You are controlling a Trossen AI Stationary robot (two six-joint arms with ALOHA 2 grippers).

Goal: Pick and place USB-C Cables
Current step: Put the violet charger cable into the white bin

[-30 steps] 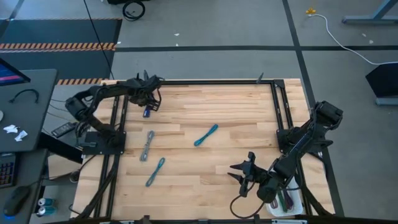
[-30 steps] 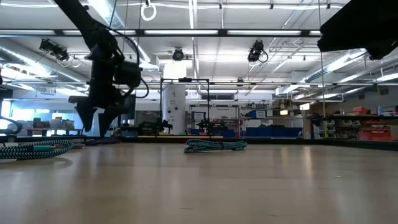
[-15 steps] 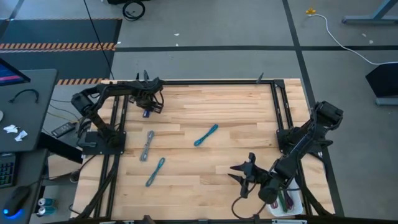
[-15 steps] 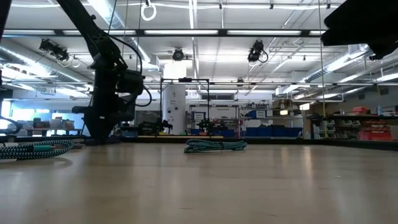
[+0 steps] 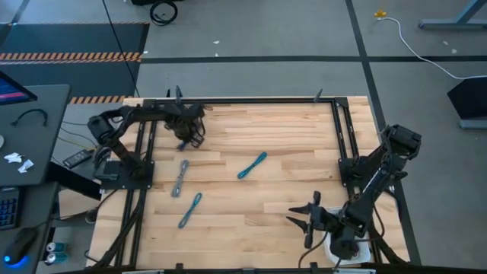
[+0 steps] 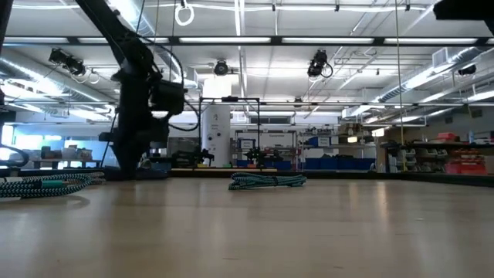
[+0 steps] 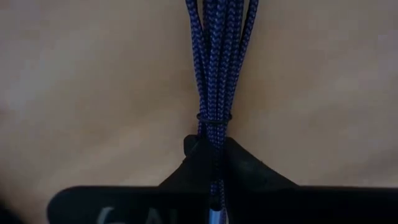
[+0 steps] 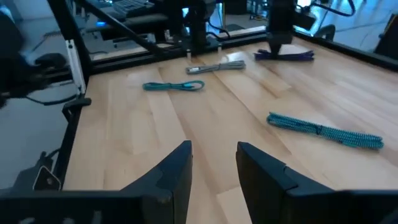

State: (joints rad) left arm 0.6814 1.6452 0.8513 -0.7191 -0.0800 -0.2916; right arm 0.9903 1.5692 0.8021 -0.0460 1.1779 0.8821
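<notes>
Butcher-block planks form the table (image 5: 281, 137), inside a black frame on grey concrete. We see the left gripper (image 5: 185, 134) clamped shut on the purple USB-C cable (image 7: 214, 74) at the far-left edge; the right gripper (image 5: 310, 218) hovers part-open, holding nothing. 3 cables lie mid-table: grey (image 5: 180, 177), 2 teal (image 5: 252, 165) (image 5: 190, 209).

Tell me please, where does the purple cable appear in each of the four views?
High view: purple cable at far left, under left gripper.
Low view: hidden behind that arm.
Left wrist view: centre, pinched by shut fingers.
Right wrist view: far end.
Shared landmark: the left gripper.
</notes>
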